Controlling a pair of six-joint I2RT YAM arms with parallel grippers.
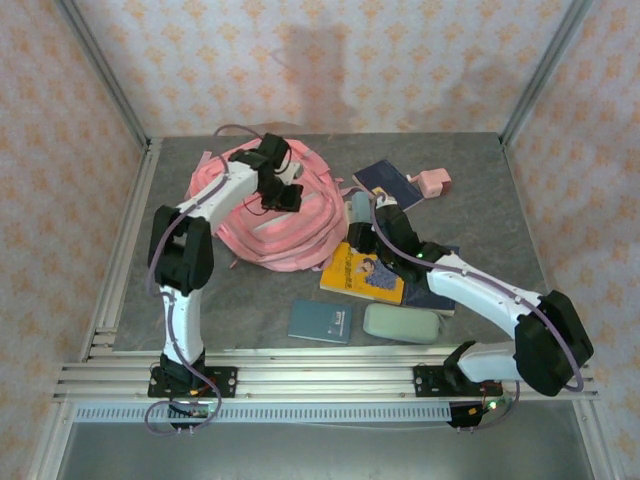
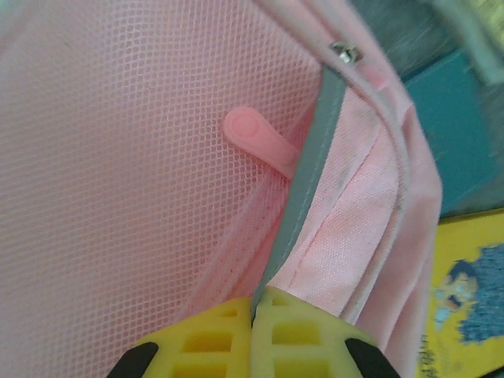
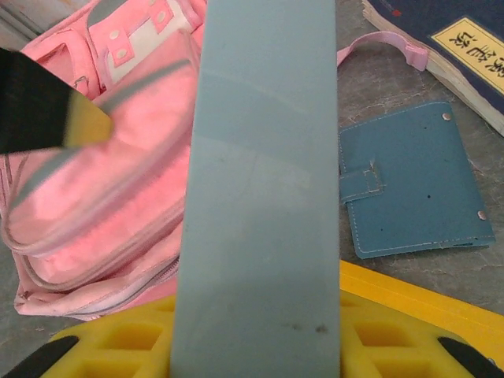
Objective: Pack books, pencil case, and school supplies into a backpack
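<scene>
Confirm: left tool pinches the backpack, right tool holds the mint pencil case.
Wrong object: the right wrist view shows the right tool holding the blue-grey bar; the pencil case lies on the table. The left tool does pinch the backpack.

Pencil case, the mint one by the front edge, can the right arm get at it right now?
Probably not yet. The pencil case lies uncovered with nothing on top, but the right gripper is shut on the blue-grey bar, so its fingers are taken.
</scene>
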